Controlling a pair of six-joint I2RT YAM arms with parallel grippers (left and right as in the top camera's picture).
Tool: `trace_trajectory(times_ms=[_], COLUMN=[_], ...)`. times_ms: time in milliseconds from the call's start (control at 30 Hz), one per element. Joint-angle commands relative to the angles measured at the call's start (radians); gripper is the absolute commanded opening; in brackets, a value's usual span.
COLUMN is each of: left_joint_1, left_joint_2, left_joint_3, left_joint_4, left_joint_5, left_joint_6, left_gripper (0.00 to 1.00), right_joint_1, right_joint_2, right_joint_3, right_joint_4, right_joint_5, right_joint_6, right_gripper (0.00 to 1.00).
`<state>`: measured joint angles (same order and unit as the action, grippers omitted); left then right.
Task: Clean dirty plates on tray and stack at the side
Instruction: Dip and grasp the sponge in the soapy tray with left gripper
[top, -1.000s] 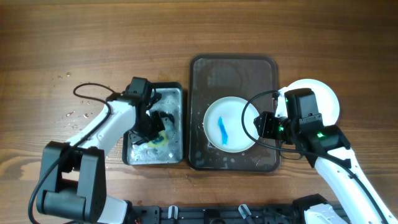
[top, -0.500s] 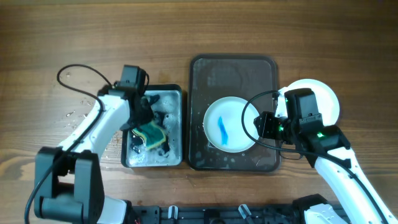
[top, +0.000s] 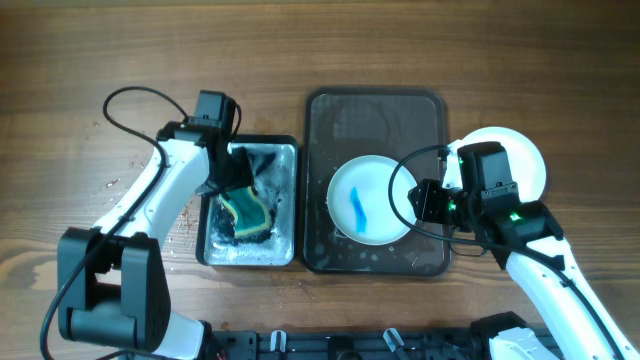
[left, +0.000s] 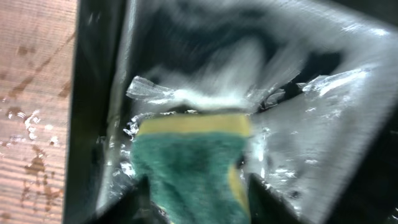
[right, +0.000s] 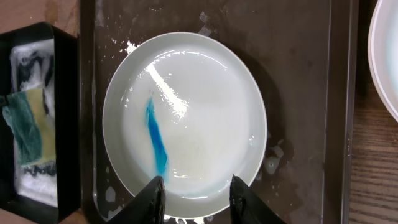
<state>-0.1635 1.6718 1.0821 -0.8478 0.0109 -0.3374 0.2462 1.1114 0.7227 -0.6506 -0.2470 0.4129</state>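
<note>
A white plate (top: 368, 200) with a blue smear (right: 155, 140) lies wet in the dark brown tray (top: 375, 115). My right gripper (right: 198, 190) hangs open just over that plate's near rim, nothing between its fingers. A second white plate (top: 522, 158) rests on the table right of the tray, partly hidden by the right arm. My left gripper (top: 232, 190) is over the black basin (top: 283, 148), its fingers (left: 146, 199) opening to let go of a green-yellow sponge (left: 193, 162) in foamy water.
Water drops spot the wood (top: 120, 185) left of the basin. The basin stands close against the tray's left rim. The tray's far half (right: 298, 74) is wet and holds no plate. A black cable (top: 135, 100) loops over the left arm.
My left gripper rose from the basin's bottom towards its far end with the sponge, and its jaws have widened. The right arm and plates have not moved.
</note>
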Motion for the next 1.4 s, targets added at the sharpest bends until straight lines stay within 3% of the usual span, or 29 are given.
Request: trace_trajectory(times_ms=[0,167,267,400,467,533,567,633,700,767,867,933,1033,1167,1200,1367], left_joint_1=[-0.005,-0.005,-0.005,-0.005,-0.005,-0.005,-0.005,-0.005,-0.005,-0.005,-0.005,-0.005,-0.005,-0.005,-0.005,-0.005], left_joint_2=[0.004,0.004,0.004,0.015,0.015,0.015,0.015,0.013,0.007,0.005,0.005,0.005,0.006,0.018,0.019,0.011], left_joint_3=[0.035,0.024,-0.043,-0.179,-0.229,-0.226,-0.210,-0.178,-0.130,-0.101,-0.076,-0.076,-0.082,-0.151,-0.172,-0.171], left_joint_4=[-0.052,-0.090,-0.059,0.083,0.179,0.210,0.206,0.185,0.131,0.091,0.037,0.035,0.058,0.166,0.185,0.177], left_joint_5=[0.113,0.087,-0.018,-0.019,-0.020,-0.019,-0.016,0.001,0.003,0.006,0.006,0.001,-0.029,-0.031,-0.031,-0.018], left_joint_6=[0.019,-0.027,-0.167,-0.195,-0.190,-0.187,-0.187,-0.187,-0.177,-0.163,-0.106,-0.085,-0.085,-0.086,-0.086,-0.056], left_gripper=[0.61,0.34,0.34,0.46,0.47,0.12,0.04,0.04,0.30,0.49,0.69,0.70,0.41,0.20,0.04,0.04], right_joint_1=[0.002,0.002,0.002,0.002,0.002,0.002,0.002,0.002,0.002,0.002,0.002,0.002,0.002,0.002,0.002,0.002], right_joint_2=[0.006,0.006,0.006,0.006,0.006,0.006,0.006,0.006,0.006,0.006,0.006,0.008,0.030,0.121,0.150,0.276], right_joint_3=[0.016,0.016,0.016,0.016,0.016,0.016,0.016,0.016,0.016,0.016,0.016,0.016,0.015,0.003,0.003,0.003], right_joint_4=[0.002,0.002,0.002,0.002,0.002,0.009,0.012,0.013,0.013,0.013,0.009,0.006,-0.003,-0.010,-0.010,0.063], right_joint_5=[-0.016,-0.016,-0.016,-0.016,-0.016,-0.016,-0.008,0.059,0.125,0.128,0.128,0.144,0.150,0.146,0.143,0.118], right_joint_6=[-0.018,-0.017,-0.018,-0.017,-0.017,-0.018,-0.018,-0.016,0.002,0.008,0.014,0.047,0.095,0.091,0.084,0.034], right_gripper=[0.35,0.35,0.35,0.35,0.35,0.35,0.35,0.35,0.35,0.35,0.35,0.35,0.35,0.36,0.35,0.35])
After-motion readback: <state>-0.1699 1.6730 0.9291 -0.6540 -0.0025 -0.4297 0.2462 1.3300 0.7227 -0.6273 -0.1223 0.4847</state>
